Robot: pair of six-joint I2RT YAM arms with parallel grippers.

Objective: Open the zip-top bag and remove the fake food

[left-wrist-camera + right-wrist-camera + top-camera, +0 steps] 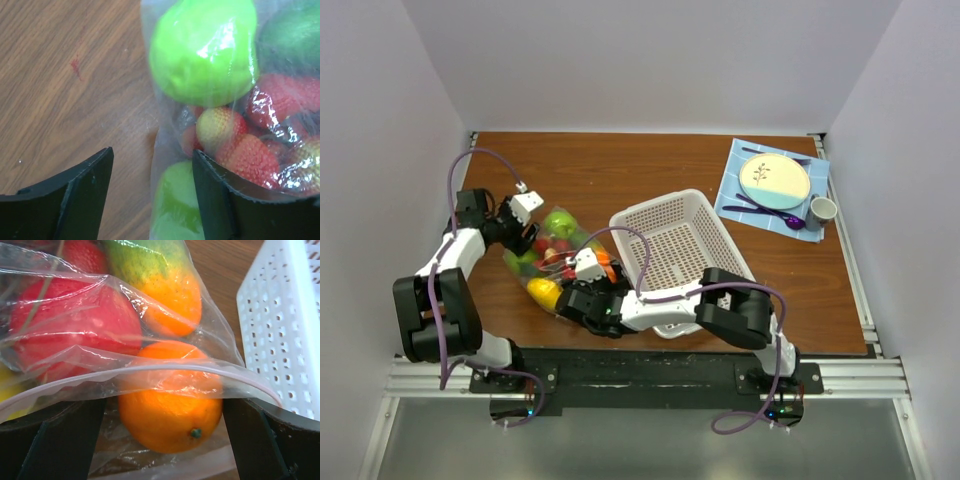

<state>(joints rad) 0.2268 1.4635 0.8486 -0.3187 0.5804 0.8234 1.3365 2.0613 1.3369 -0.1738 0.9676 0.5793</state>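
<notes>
**Clear plastic, glossy fruit, both grippers open**

Crinkly clear film wraps the bag (552,262), which lies on the wood-grain table (620,170) left of centre, just beside the near left corner of the basket (680,245). It is packed with fruit (545,250), smooth moulded plastic showing through the wrinkles.

At the bag's far end, the left gripper (152,155) has its jaws moderately apart and holds nothing. One matt black finger (75,200) is over bare table and the other overlaps the film, so the bag's side edge runs up the gap between them. Pressed against the film are a round, shiny green apple (202,50) and dimpled red-and-yellow strawberries (250,155).

At the near end, the right gripper (162,440) has its jaws spread wide, one on each side of the bag's end, closed on nothing. A pale pink zip strip (175,371) arcs from one finger to the other across a pebbled orange (170,410). Behind it lie a red apple (75,325) and a piece shading from green to orange (160,280). I cannot tell whether the zip is parted.

The basket is rigid white plastic with a grid of small holes. At the far right corner a round cream-and-blue plate (775,180) rests on a blue mat (735,200), with a pale cup (822,210) beside it.
</notes>
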